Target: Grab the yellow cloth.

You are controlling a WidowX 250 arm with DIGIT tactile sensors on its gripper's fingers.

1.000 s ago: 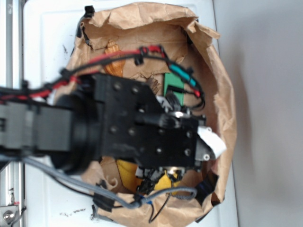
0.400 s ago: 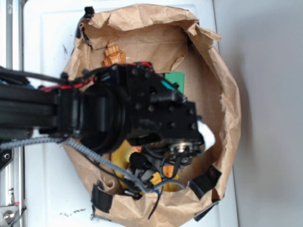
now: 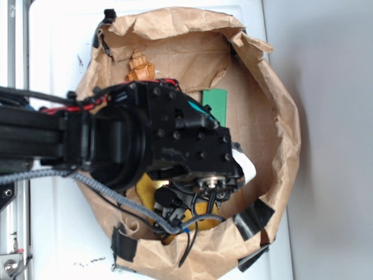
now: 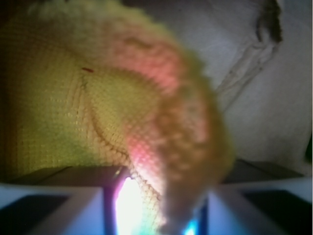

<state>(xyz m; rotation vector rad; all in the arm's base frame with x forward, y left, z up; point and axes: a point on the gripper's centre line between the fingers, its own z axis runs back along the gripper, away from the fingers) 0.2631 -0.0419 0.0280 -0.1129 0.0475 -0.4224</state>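
Observation:
The yellow cloth (image 3: 145,189) lies at the lower middle of the paper-lined bin, mostly hidden under my arm. My gripper (image 3: 214,189) is low over it, its fingertips hidden by the wrist in the exterior view. In the wrist view the yellow cloth (image 4: 73,98) fills most of the frame, very close. A raised fold runs down between the two fingers of my gripper (image 4: 156,215). The fingers stand apart, and a bright gap shows between the left finger and the fold.
Crumpled brown paper (image 3: 274,116) lines and walls the bin. A green block (image 3: 217,104) lies just above my wrist and an orange shell (image 3: 140,69) at the upper left. The white piece at the right is part of my gripper. Black tape (image 3: 253,216) holds the paper's rim.
My arm has swung down and left over the cloth, uncovering the green block and the orange shell. In the last step it shifted a little further onto the cloth.

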